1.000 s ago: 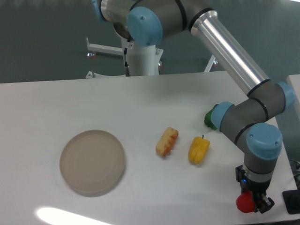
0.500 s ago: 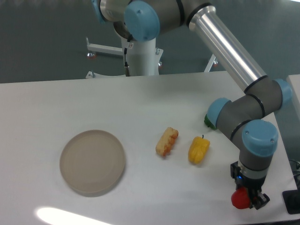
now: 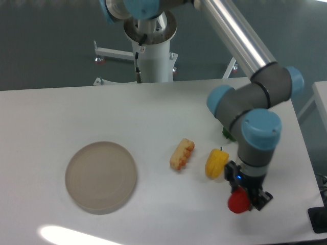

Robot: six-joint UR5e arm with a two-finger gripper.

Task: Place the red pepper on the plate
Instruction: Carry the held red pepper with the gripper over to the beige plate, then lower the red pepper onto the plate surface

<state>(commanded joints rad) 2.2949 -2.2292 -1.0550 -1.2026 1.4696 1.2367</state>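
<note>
The red pepper is held clamped in the gripper, just right of and below the yellow pepper. The plate lies well apart on the left of the table, beyond an orange-and-cream food piece.

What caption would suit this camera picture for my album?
Robot gripper carries a red pepper above the table, past a yellow pepper, toward the empty plate.

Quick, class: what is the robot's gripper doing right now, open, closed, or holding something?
Gripper: closed on the small glossy red bell pepper.
</note>
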